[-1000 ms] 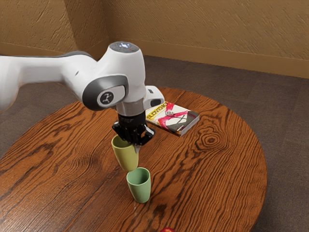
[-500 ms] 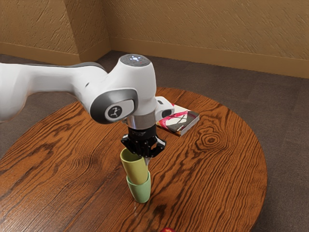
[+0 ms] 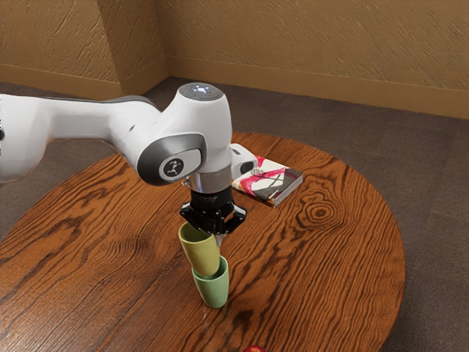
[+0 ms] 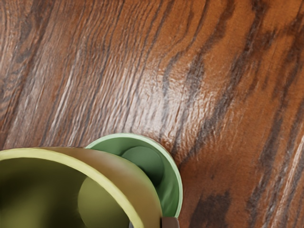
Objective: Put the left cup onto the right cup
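1. On the near middle of the table, the green cup stands upright.
2. The yellow cup has its base inside the green cup's mouth and is tilted, its top leaning toward the exterior view's left.
3. The gripper hangs just above, fingers clamped on the yellow cup's rim at the exterior view's right.
4. A book lies farther back, well apart from both cups.
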